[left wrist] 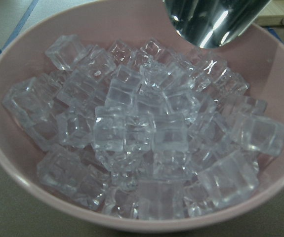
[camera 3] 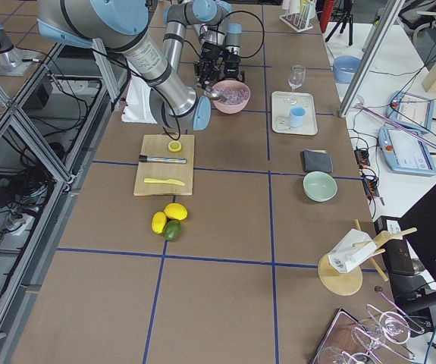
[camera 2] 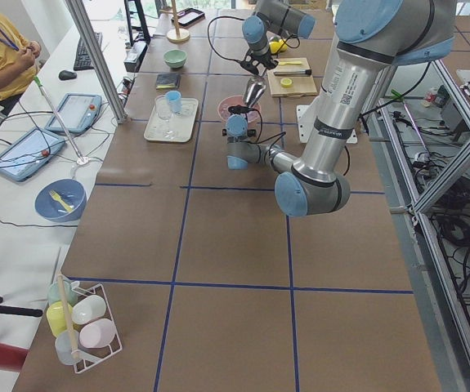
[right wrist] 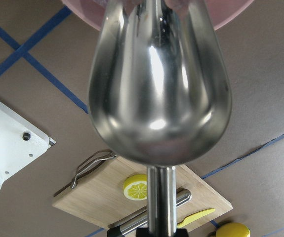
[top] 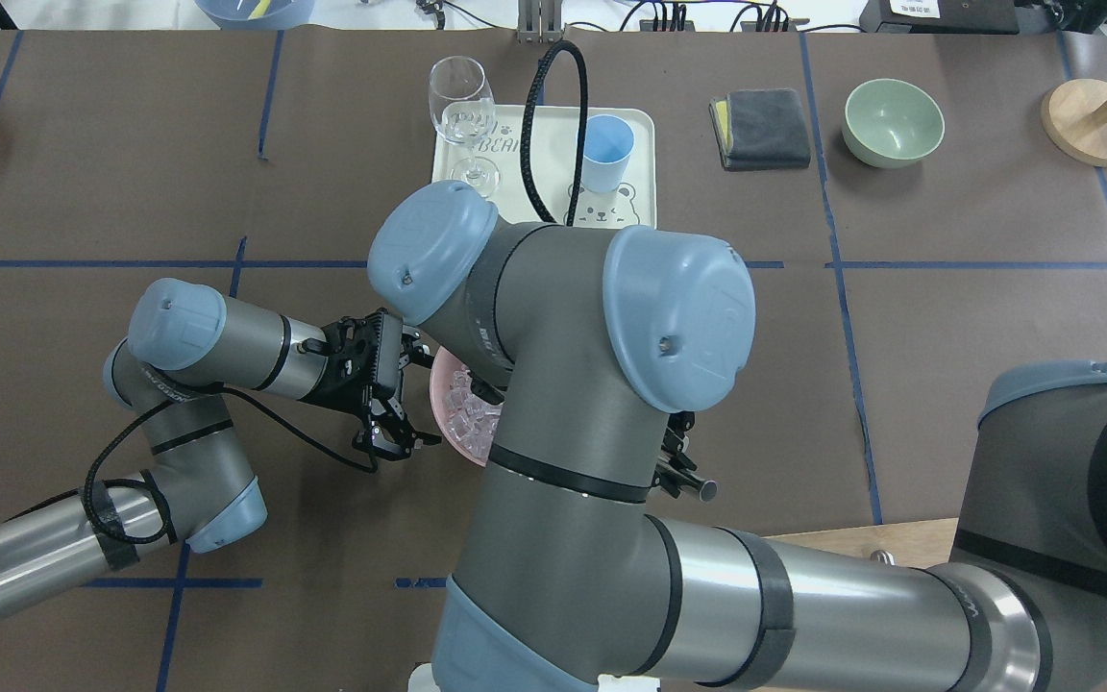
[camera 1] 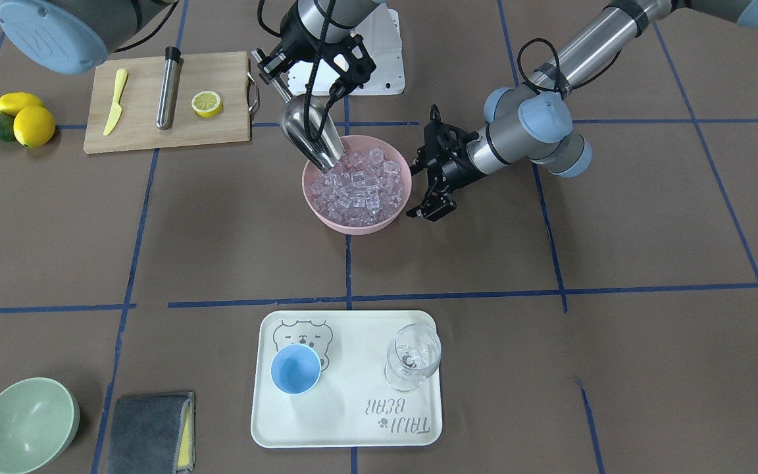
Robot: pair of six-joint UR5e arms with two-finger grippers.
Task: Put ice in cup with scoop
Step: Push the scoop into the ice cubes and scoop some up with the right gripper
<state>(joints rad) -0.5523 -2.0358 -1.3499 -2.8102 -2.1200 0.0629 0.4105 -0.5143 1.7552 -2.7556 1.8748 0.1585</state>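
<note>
Over the near-robot rim of the pink bowl (camera 1: 353,227), the right gripper (camera 1: 272,68) pinches the handle of the scoop (camera 1: 310,135), whose trough tips down with its lip at the ice (camera 1: 359,187). The left gripper (camera 1: 418,189) sits spread just beside the bowl. Scooping looks barely begun. Next it should dig under the cubes, level out, and carry them to the blue cup (camera 1: 295,370), well apart on the tray (camera 1: 353,421).

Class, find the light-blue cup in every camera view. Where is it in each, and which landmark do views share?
Front-facing: cup lower centre.
Overhead: cup top centre.
Exterior left: cup upper left.
Exterior right: cup upper right.
Left wrist: not in view.
Right wrist: not in view.
Landmark: the white tray under it.
</note>
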